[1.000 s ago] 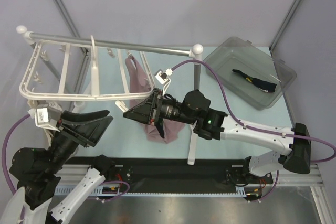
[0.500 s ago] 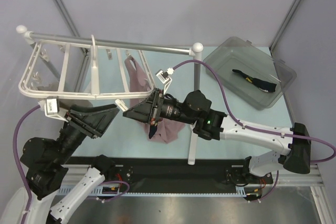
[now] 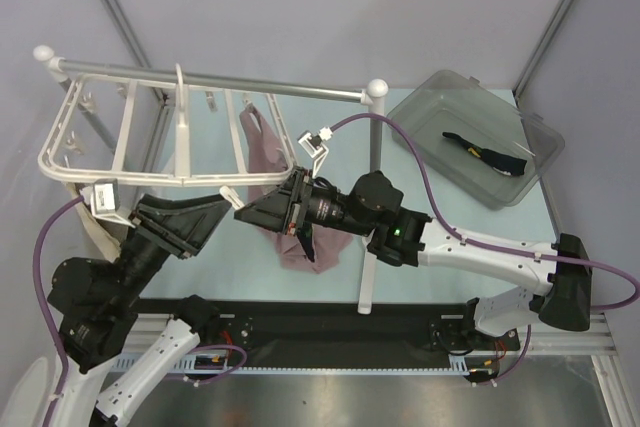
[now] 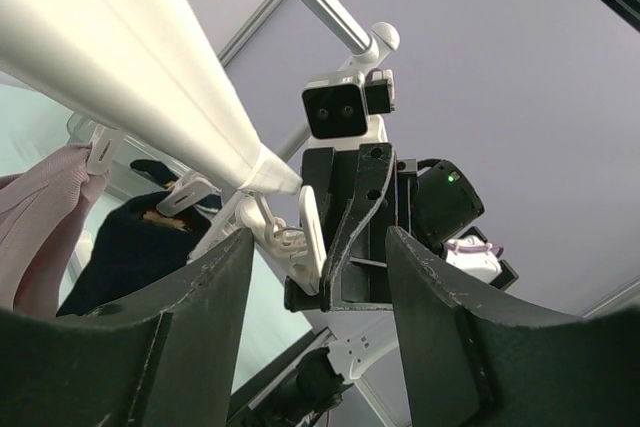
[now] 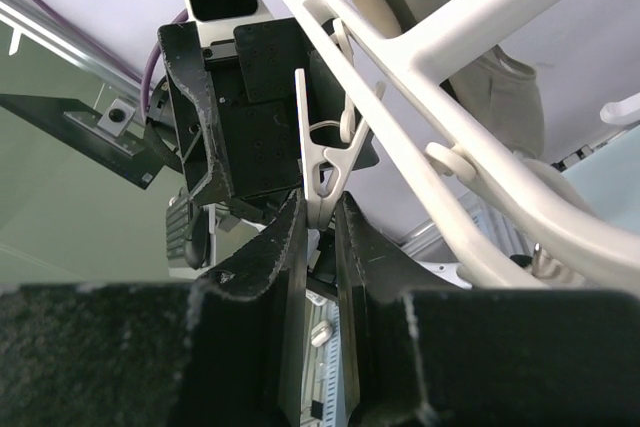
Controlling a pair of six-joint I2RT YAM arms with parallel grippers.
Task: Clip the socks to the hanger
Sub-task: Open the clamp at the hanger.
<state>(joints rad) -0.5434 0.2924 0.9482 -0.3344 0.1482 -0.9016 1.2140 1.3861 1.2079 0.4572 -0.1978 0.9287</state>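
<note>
The white hanger (image 3: 180,132) hangs from the silver rail. My right gripper (image 3: 250,215) is shut on a white clip (image 5: 322,172) at the hanger's front edge; the clip also shows in the left wrist view (image 4: 300,242). My left gripper (image 3: 205,215) is open and empty, its jaws wide apart just left of that clip and facing the right gripper. One dark sock (image 3: 306,243) dangles below the right gripper in front of the pink cloth; in the left wrist view the sock (image 4: 135,242) hangs under another clip. The other sock (image 3: 485,155) lies in the bin.
A pink cloth (image 3: 262,147) hangs from the hanger's right side. A beige cloth (image 5: 485,77) hangs at the hanger's left. A clear plastic bin (image 3: 440,102) sits at the back right. The silver rail (image 3: 220,87) and its post (image 3: 372,197) stand close to both arms.
My left gripper has moved right, closing in on the clip from the left. The right gripper stays shut on the clip; the dark sock below it has swung slightly.
</note>
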